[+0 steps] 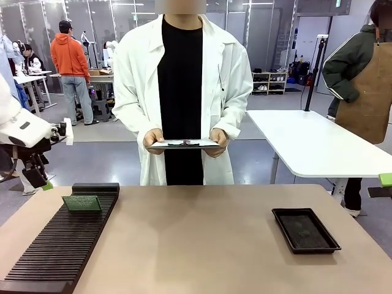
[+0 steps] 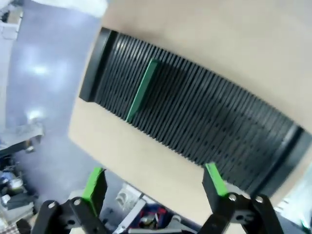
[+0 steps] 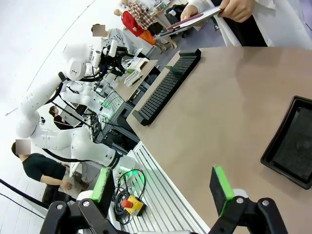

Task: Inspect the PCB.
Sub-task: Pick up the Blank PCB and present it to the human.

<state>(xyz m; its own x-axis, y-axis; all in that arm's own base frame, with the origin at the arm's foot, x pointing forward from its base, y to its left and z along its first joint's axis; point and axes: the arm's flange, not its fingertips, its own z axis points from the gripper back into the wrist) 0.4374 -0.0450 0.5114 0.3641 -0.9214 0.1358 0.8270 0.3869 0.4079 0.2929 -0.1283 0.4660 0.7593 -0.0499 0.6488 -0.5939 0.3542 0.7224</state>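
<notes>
A: Right, eyes on the black slotted rack (image 1: pixel 61 245), lying along the left side of the table (image 1: pixel 196 245). Where's the board?

B: The PCB (image 1: pixel 82 203) stands on edge in one of the slots, close to the rack's far end, its patterned green face turned towards us. From the left wrist camera it reads as a thin green sliver rising out of the ribs.

A: And the left gripper (image 2: pixel 155 180)?

B: Wide open, nothing between its fingers. It hangs off to the left of the rack, out past the table edge and apart from the PCB. Looking along it, the green pads (image 2: pixel 95 183) frame the rack's long side, with the rack lying across the view beyond them.

A: What about the right gripper (image 3: pixel 162 185)?

B: Spread wide as well, and empty. It sits well apart from the rack, beyond the opposite side of the table. Between it and the rack lies a shallow black tray (image 1: pixel 305 229), flat on the tabletop.

A: Anyone beyond the rack?

B: Yes, a person (image 1: pixel 181 92) in a white coat stands across the table, past the rack's far end and to the right of it. They hold a clipboard (image 1: pixel 184 144) level at the waist, one hand (image 1: pixel 153 139) on its left side, the other hand (image 1: pixel 219 139) on its right. The clipboard is well apart from the rack and the PCB.
</notes>
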